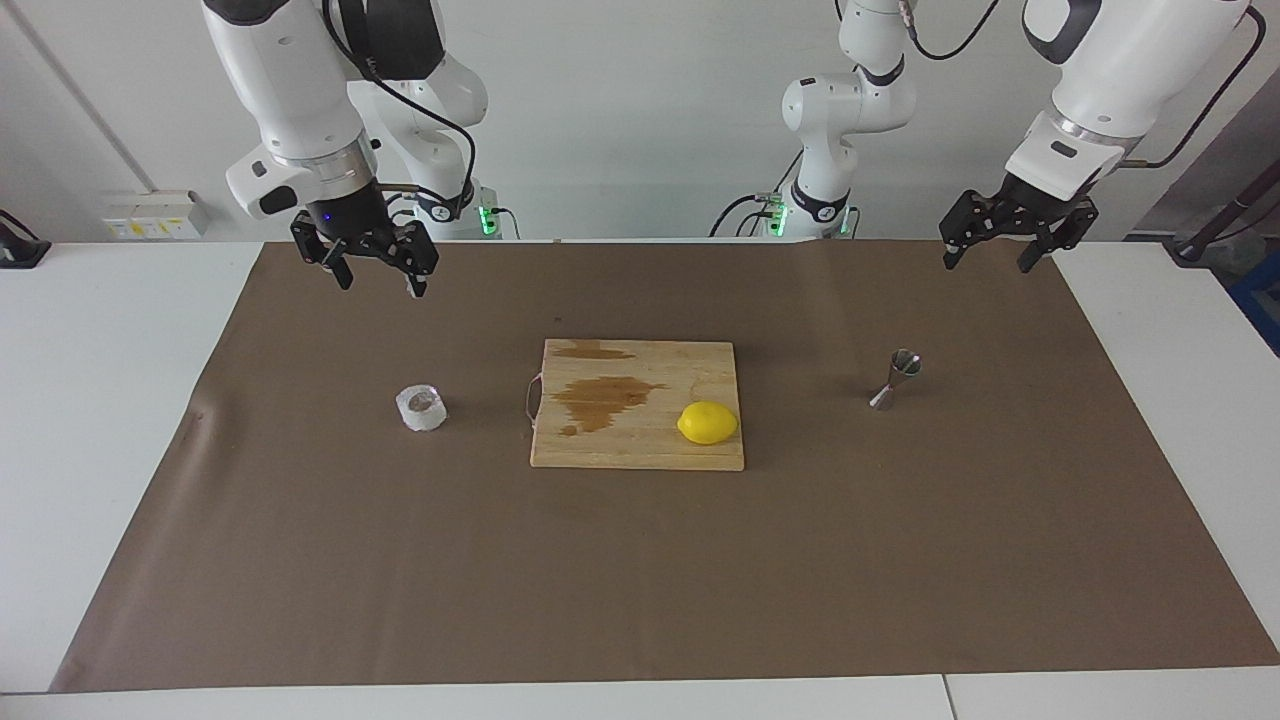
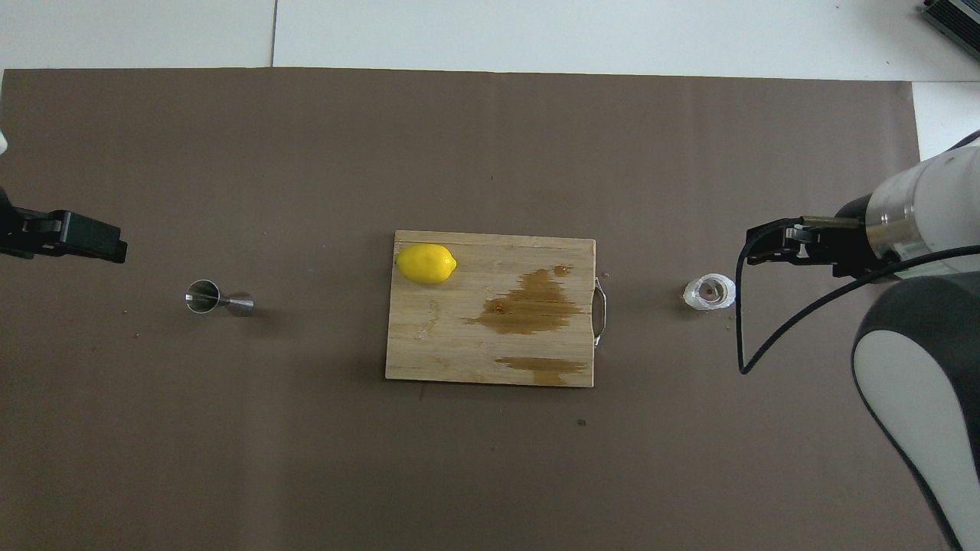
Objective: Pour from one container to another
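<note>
Well, crinkly plastic cup (image 1: 421, 407) & hourglass steel jigger (image 1: 895, 379) stand untouched w/ both arms' jaws open

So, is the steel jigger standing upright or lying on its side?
Upright. The steel jigger stands on one cone on the brown mat, its open mouth facing up, untouched.

I see a white desk (image 1: 100, 400) covered by a brown paper sheet (image 1: 640, 580). On the sheet, a stained wooden cutting board (image 1: 640, 445) sits in the middle. The crinkly white cup (image 1: 421, 407) stands toward the right arm's end, the steel jigger (image 1: 896, 379) toward the left arm's end, both well apart from the board.
</note>
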### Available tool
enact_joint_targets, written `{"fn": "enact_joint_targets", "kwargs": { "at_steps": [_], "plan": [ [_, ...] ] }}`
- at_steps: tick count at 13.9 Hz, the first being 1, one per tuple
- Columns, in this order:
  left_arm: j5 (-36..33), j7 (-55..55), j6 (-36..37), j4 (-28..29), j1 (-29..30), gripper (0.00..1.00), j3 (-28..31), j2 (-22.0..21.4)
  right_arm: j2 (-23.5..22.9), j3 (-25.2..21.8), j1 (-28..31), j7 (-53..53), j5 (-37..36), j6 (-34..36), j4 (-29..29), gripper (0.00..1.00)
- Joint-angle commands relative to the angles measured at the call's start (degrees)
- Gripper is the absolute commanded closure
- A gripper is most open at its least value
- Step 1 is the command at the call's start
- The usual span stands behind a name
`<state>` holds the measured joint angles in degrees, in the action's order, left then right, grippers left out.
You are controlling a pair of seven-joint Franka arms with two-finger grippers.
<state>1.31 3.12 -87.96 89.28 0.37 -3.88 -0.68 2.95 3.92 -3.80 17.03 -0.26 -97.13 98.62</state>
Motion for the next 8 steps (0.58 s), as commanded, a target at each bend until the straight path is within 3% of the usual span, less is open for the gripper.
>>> {"fn": "enact_joint_targets", "kwargs": {
  "at_steps": [1, 8],
  "plan": [
    [-0.08, -0.39, 1.3, -0.78, 0.59, 0.0, -0.25, 0.33, 0.39, 0.21, 0.99, -1.56, 1.85, 0.72, -0.27, 0.0],
    [-0.17, -0.04, 1.57, 2.47, 0.6, 0.0, -0.16, -1.34, 0.39, 0.3, 0.99, -1.48, 1.85, 0.72, -0.27, 0.0]
  ]
}}
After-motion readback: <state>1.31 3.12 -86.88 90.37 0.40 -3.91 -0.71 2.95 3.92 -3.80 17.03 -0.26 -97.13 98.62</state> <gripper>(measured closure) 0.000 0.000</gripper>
